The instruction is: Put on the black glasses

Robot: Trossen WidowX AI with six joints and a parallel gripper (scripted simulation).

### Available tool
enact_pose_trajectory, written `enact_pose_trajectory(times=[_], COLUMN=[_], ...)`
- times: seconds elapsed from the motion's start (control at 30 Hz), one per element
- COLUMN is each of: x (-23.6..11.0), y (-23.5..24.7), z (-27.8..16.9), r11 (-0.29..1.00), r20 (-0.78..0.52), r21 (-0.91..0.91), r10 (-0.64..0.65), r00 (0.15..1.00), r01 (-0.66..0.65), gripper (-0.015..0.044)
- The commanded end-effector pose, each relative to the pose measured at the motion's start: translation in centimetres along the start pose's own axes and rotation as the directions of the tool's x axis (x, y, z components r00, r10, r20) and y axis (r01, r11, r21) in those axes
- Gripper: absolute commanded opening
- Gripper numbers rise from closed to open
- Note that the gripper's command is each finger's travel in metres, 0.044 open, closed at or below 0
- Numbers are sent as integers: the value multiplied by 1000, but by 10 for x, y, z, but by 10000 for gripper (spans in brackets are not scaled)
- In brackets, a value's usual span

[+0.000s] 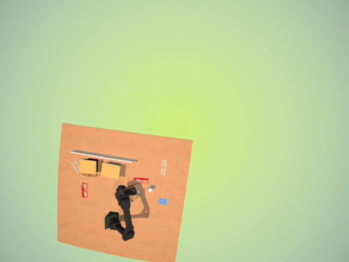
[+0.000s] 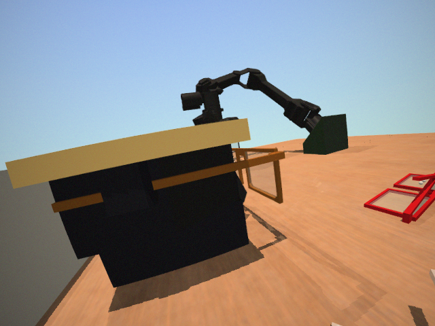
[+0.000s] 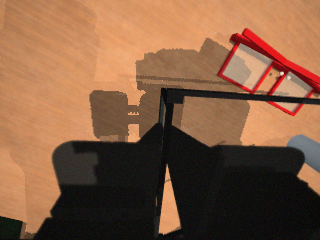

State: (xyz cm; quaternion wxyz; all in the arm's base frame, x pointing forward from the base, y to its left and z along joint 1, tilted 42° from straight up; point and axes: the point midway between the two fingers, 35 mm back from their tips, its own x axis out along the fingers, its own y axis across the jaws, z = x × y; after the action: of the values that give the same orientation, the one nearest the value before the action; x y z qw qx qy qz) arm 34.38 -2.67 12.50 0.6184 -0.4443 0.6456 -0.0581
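My gripper (image 1: 133, 194) (image 3: 162, 128) is shut on the black glasses (image 1: 137, 195) (image 3: 235, 95). It holds them by the thin frame above the table, to the right of the two display heads. In the wrist view the black frame bar runs right from between my fingers. Two box-shaped heads with yellow tops stand side by side in front of a grey wall: the left head (image 1: 87, 166) (image 2: 158, 217) wears brown glasses (image 2: 263, 175), and the right head (image 1: 110, 170) is bare. I see no tag on either. In the exterior view the near head hides my fingers and only the arm (image 2: 211, 101) shows.
Red glasses (image 1: 140, 179) (image 3: 270, 72) (image 2: 404, 200) lie just beyond my gripper, and a second red pair (image 1: 84, 190) lies at the left. A grey-blue cylinder (image 1: 151, 188) (image 3: 306, 150), a blue square (image 1: 162, 201), pale glasses (image 1: 163, 168) and the green base box (image 1: 111, 220) (image 2: 326, 134) are nearby.
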Motion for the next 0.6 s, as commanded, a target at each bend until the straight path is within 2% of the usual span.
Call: enact_pose_trajectory(times=[0.0, 0.57], x=[1, 1], y=[2, 7], z=[4, 15], r11=[1000, 1000], r20=[-2, -1], r21=[1, 2], r10=[-3, -3], r00=[1000, 1000], r01=[3, 3], gripper=[0, 0])
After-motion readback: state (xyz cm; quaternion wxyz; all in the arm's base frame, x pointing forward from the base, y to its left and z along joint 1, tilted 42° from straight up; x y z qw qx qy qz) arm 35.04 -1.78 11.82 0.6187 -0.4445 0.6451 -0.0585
